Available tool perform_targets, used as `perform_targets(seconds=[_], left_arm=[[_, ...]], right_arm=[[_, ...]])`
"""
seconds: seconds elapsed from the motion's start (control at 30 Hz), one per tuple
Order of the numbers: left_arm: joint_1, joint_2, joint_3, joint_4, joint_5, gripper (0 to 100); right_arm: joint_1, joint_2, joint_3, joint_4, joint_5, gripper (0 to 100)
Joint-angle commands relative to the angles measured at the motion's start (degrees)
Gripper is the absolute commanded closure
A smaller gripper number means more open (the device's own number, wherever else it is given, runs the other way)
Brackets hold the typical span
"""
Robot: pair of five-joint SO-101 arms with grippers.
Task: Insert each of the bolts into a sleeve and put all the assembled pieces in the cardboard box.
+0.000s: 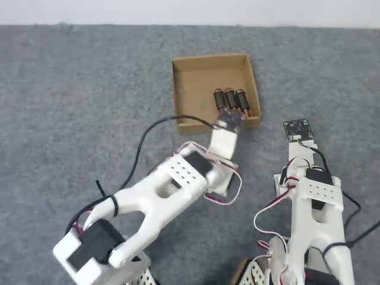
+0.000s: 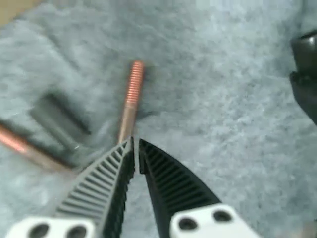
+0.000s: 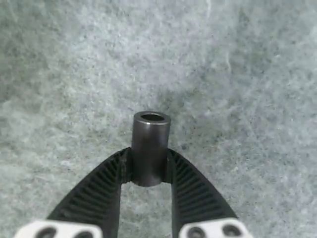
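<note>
Bolt: a thin copper-coloured rod, threaded at the far end and plain nearer the left hand. That hand is shut above the plain end, as far as the left wrist view lets me judge, with the rod lying on the grey bench. The bolt will probably be stiff, light and smooth, so it may swivel or slip in a grip at the very tip. A hold further up the plain shank, clear of the thread, would steady it for aiming.

The sleeve is a short dark tube, likely rigid metal. The right hand grasps it around its lower part, with the open bore facing away from the wrist. Its round wall gives the ribbed pads little to bite on, so a sideways push from the bolt could roll it. The bolt should go in straight along the bore.

Another dark sleeve lies blurred on the bench near the bolt, with a copper rod beside or through it; I cannot tell which. The box holds three assembled pieces side by side in its right half.
</note>
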Motion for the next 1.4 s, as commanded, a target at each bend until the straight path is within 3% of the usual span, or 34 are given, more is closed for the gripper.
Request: perform_targets(seconds=[0.0,0.2,0.7,0.93,1.03,1.37], left_arm=[[2.2,4.4,1.4,-8.7,1.7,99],[-0.7,12.0,-6.9,-0.3,7.3,99],[-8.0,17.2,-13.2,6.2,7.1,99],[-6.9,13.8,-16.9,15.6,3.4,99],[-8.4,11.9,-16.9,15.4,0.6,99],[-11.3,10.6,-13.9,6.3,0.7,99]], right_arm=[[0.6,-1.5,-0.3,-0.7,-0.3,99.2],[0.7,-1.5,-0.3,-0.6,-0.3,99.2],[0.7,-1.5,-0.3,-0.7,-0.3,99.2],[0.7,-1.5,-0.3,-0.7,-0.3,99.2],[0.7,-1.5,-0.3,-0.7,-0.3,99.2],[0.7,-1.5,-0.3,-0.6,-0.3,99.2]])
